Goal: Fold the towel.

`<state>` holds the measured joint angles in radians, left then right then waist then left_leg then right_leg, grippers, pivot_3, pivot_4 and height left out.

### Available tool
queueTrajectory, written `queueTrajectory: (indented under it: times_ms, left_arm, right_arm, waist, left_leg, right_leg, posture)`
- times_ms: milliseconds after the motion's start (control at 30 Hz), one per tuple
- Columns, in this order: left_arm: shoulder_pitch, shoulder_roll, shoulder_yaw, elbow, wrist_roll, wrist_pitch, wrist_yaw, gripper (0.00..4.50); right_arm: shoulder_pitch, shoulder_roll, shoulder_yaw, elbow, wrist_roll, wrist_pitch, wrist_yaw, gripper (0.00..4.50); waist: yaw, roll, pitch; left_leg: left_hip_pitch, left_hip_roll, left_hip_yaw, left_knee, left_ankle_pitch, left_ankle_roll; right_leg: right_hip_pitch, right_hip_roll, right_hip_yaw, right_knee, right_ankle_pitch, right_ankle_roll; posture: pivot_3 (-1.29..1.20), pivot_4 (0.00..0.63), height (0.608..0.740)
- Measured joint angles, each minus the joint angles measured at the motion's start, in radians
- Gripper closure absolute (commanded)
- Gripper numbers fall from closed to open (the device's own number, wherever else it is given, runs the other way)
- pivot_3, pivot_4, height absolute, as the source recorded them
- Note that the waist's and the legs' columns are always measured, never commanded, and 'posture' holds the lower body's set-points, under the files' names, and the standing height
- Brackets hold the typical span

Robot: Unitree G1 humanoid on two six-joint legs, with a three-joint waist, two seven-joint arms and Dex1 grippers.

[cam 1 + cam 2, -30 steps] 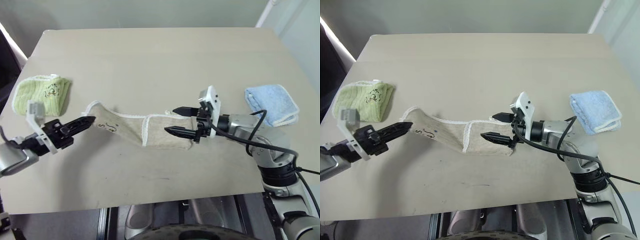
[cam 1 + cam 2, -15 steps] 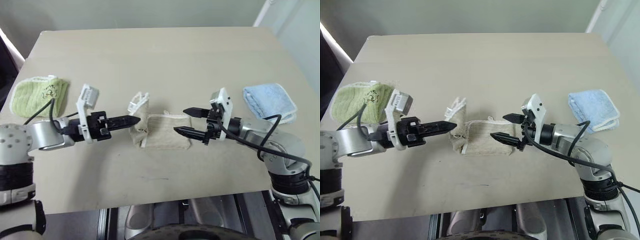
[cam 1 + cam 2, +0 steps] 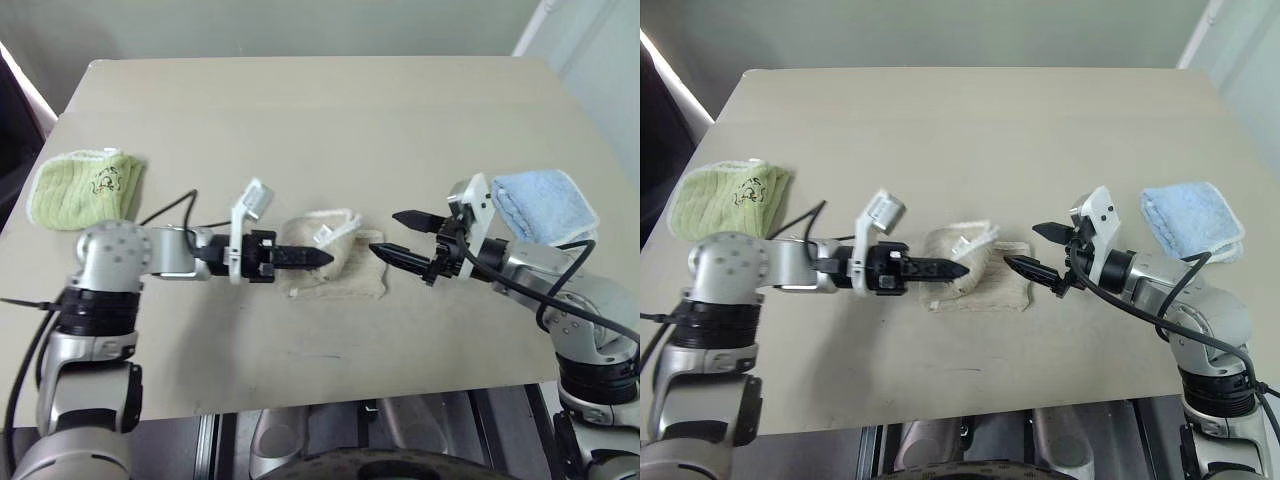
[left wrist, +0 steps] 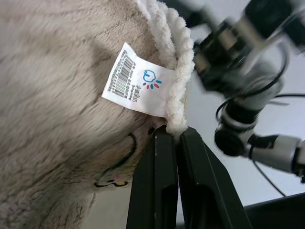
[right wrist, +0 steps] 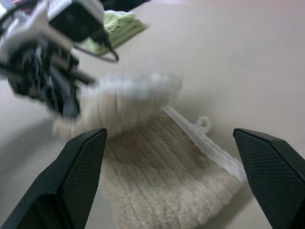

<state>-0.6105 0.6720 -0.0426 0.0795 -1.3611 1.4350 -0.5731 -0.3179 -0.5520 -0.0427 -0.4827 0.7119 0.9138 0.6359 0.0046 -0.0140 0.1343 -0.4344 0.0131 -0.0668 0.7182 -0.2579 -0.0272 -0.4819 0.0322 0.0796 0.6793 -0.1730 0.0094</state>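
The beige towel (image 3: 345,278) lies doubled over in a small bundle at the middle of the table (image 3: 300,120). My left gripper (image 3: 326,257) reaches in from the left, level over the bundle. In the left wrist view its fingers (image 4: 164,157) are shut on the towel's white corded edge (image 4: 178,100), just beside a white barcode label (image 4: 136,86). My right gripper (image 3: 386,232) hovers open just off the towel's right end with nothing between its fingers. The right wrist view looks over the towel (image 5: 167,176) toward the left gripper (image 5: 52,81).
A light green folded cloth (image 3: 85,188) lies at the table's left edge. A light blue folded cloth (image 3: 545,205) lies at the right, just behind my right wrist. The far half of the table is bare.
My left gripper swept to the right, carrying the towel's left end over onto the rest. The open right gripper drew back to the right, off the towel.
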Motion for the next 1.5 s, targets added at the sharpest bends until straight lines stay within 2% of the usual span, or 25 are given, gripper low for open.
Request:
queueTrajectory:
  times_ms: [300,400,500,567,767,867,1000,1100,1233,1333,1433,1467,1500]
  left_arm:
    - [-0.048,-0.096,-0.067,0.039,0.210,-0.031,-0.122,4.47]
    - [-0.050,-0.114,-0.074,0.045,0.248,-0.031,-0.162,3.76]
    - [-0.053,-0.142,-0.079,0.056,0.285,-0.041,-0.192,2.86]
    - [-0.053,-0.161,-0.079,0.063,0.307,-0.054,-0.207,2.04]
    - [-0.061,-0.187,-0.028,0.070,0.326,-0.063,-0.243,0.03]
    - [-0.075,-0.183,0.020,0.045,0.323,-0.071,-0.252,0.03]
    - [-0.073,-0.178,0.095,-0.052,0.331,-0.170,-0.261,0.03]
    - [-0.035,-0.083,0.080,-0.130,0.426,-0.307,-0.324,0.00]
    - [0.107,0.051,0.011,-0.163,0.587,-0.496,-0.448,0.00]
    - [0.159,0.057,-0.015,-0.163,0.663,-0.625,-0.507,0.00]
    - [0.178,0.007,-0.009,-0.160,0.699,-0.747,-0.521,0.61]
    - [0.185,-0.015,-0.010,-0.155,0.725,-0.798,-0.519,0.63]
    - [0.190,-0.031,-0.016,-0.146,0.755,-0.845,-0.517,0.63]
  right_arm:
    - [0.020,-0.001,-0.004,-0.024,0.001,0.000,-0.030,0.00]
    - [0.031,-0.001,-0.006,-0.034,0.001,0.000,-0.040,0.00]
    - [0.035,-0.001,-0.007,-0.037,0.001,0.000,-0.047,0.00]
    - [0.037,-0.001,-0.007,-0.042,0.001,0.000,-0.049,0.00]
    - [0.057,-0.011,-0.008,-0.054,0.001,0.000,-0.056,0.00]
    - [0.056,-0.010,-0.011,-0.055,0.004,0.000,-0.056,0.00]
    - [0.045,-0.010,-0.022,-0.054,0.022,0.000,-0.056,0.00]
    - [0.027,-0.010,-0.025,-0.054,0.033,-0.001,-0.056,0.59]
    - [-0.002,0.008,-0.023,-0.044,0.032,-0.020,-0.057,1.97]
    - [-0.037,0.026,-0.012,-0.031,0.031,-0.034,-0.057,3.03]
    - [-0.058,0.032,0.009,-0.019,0.029,-0.039,-0.055,4.09]
    - [-0.069,0.037,0.023,-0.004,0.025,-0.040,-0.055,4.47]
    - [-0.080,0.048,0.038,0.012,0.016,-0.044,-0.055,4.49]
  waist:
    - [0.002,0.000,0.000]
    - [0.003,0.000,0.000]
    - [0.005,0.000,0.000]
    - [0.005,0.000,0.000]
    - [0.006,0.000,0.000]
    - [0.006,0.000,0.000]
    - [0.005,0.000,0.000]
    - [0.000,0.000,0.000]
    - [-0.003,0.000,0.000]
    - [0.007,0.000,0.000]
    - [0.015,0.000,0.000]
    - [0.014,0.000,0.000]
    - [0.012,0.000,0.000]
  left_leg:
    - [0.001,0.000,0.000,0.000,0.001,0.001]
    - [0.001,0.000,0.000,0.000,0.001,0.002]
    - [0.001,0.000,0.000,0.001,0.001,0.003]
    - [0.002,0.000,0.000,0.001,-0.001,0.005]
    - [0.006,0.000,0.000,0.001,-0.002,0.008]
    - [0.009,0.000,0.000,0.001,-0.004,0.012]
    - [0.009,0.000,0.000,0.001,-0.005,0.013]
    - [0.011,0.000,0.000,0.000,-0.005,0.013]
    - [0.010,0.000,0.000,0.000,-0.007,0.014]
    - [0.008,-0.001,-0.002,0.000,-0.008,0.016]
    - [0.005,-0.001,-0.002,0.001,-0.009,0.017]
    - [0.005,-0.001,-0.002,0.001,-0.009,0.017]
    - [0.005,-0.001,-0.002,0.001,-0.010,0.017]
  right_leg:
    - [0.002,0.000,0.000,-0.001,0.001,0.005]
    - [0.003,0.000,0.000,-0.001,0.002,0.006]
    - [0.004,0.000,0.000,-0.002,0.001,0.007]
    - [0.004,0.000,0.000,-0.002,0.001,0.007]
    - [0.008,0.000,0.000,-0.002,0.002,0.009]
    - [0.011,0.000,0.000,-0.002,0.000,0.006]
    - [0.011,0.000,0.000,-0.002,0.000,0.007]
    - [0.012,0.000,0.001,-0.002,-0.001,0.005]
    - [0.011,0.000,0.001,-0.002,-0.002,0.004]
    - [0.010,0.000,0.001,-0.003,-0.002,0.004]
    - [0.008,-0.001,0.001,-0.003,-0.002,0.004]
    - [0.008,-0.001,0.001,-0.003,-0.001,0.003]
    - [0.007,-0.001,0.001,-0.003,-0.001,0.002]
  posture:
    - [0.00,0.150,0.703]
    - [0.00,0.150,0.703]
    - [0.00,0.150,0.703]
    - [0.00,0.150,0.703]
    - [0.00,0.150,0.703]
    - [0.00,0.150,0.703]
    - [0.00,0.150,0.703]
    - [0.00,0.150,0.703]
    - [0.00,0.150,0.703]
    - [0.00,0.150,0.703]
    - [0.00,0.150,0.703]
    - [0.00,0.150,0.703]
    - [0.00,0.150,0.703]
